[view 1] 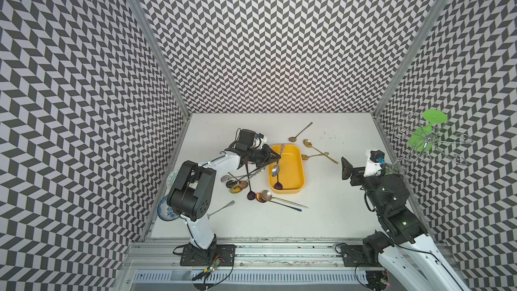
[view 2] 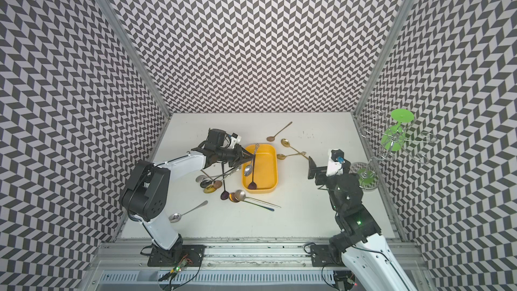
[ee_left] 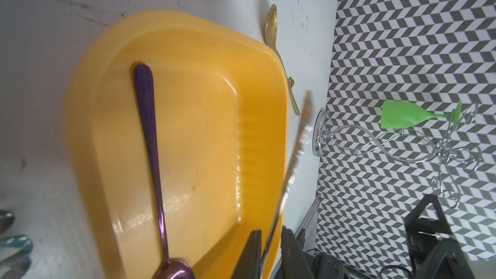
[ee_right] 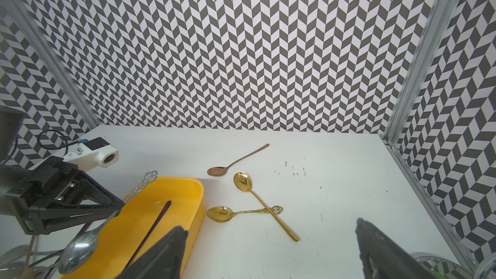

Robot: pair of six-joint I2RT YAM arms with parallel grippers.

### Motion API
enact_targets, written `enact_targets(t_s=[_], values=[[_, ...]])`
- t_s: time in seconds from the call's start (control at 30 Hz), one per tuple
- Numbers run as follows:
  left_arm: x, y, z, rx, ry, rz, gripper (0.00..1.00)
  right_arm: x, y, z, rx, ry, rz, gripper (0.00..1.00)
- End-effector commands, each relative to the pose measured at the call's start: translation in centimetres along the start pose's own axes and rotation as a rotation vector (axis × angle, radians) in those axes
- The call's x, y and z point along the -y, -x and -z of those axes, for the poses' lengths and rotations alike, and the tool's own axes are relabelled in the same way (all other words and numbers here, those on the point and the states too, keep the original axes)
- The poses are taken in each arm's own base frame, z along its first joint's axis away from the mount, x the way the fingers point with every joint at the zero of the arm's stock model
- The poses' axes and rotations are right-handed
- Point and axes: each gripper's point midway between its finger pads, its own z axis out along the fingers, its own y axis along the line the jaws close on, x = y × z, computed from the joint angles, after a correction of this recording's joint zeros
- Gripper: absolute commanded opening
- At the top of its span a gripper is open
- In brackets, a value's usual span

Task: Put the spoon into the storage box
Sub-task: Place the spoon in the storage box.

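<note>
Left wrist view: the left gripper point(ee_left: 269, 237), jaws narrowly apart, straddles the blurred handle of the silver spoon point(ee_left: 291, 157), a gap showing beside it; the spoon slants over the storage box point(ee_left: 86, 108). The right gripper point(ee_right: 271, 250) stands wide open.

The box point(view 1: 292, 163) sits mid-table point(view 1: 335, 205), one spoon point(view 1: 278, 184) lengthwise inside, a second spoon point(view 1: 275, 169) slanting over its left side. A heap point(view 1: 237, 184) lies to its left (spoons overlapping), three spoons point(view 1: 307, 143) behind-right, and a rack point(view 1: 428, 141) far right.
</note>
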Motion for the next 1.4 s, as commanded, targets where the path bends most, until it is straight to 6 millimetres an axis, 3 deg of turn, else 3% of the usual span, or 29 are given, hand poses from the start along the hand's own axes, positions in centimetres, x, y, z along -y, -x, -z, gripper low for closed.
enact_targets(t_s=[0.0, 0.37, 0.87, 1.1, 1.37], values=[[1.2, 0.4, 0.4, 0.027, -0.022, -0.039, 0.29, -0.2, 1.1, 0.1, 0.052, 0.006, -0.005, 1.0], [2.9, 0.8, 2.1, 0.082, -0.022, -0.126, 0.42, 0.0, 0.9, 0.0, 0.043, -0.004, -0.006, 1.0], [5.0, 3.2, 6.6, 0.252, 0.117, -0.452, 0.63, 0.1, 0.3, -0.6, 0.004, -0.02, -0.044, 1.0], [5.9, 3.6, 9.1, 0.306, 0.159, -0.599, 0.75, -0.9, 0.8, -2.5, -0.095, -0.007, -0.158, 1.0], [3.5, 5.3, 13.6, 0.419, 0.191, -0.573, 0.86, -3.4, 0.6, -6.2, -0.259, 0.043, -0.287, 1.0]])
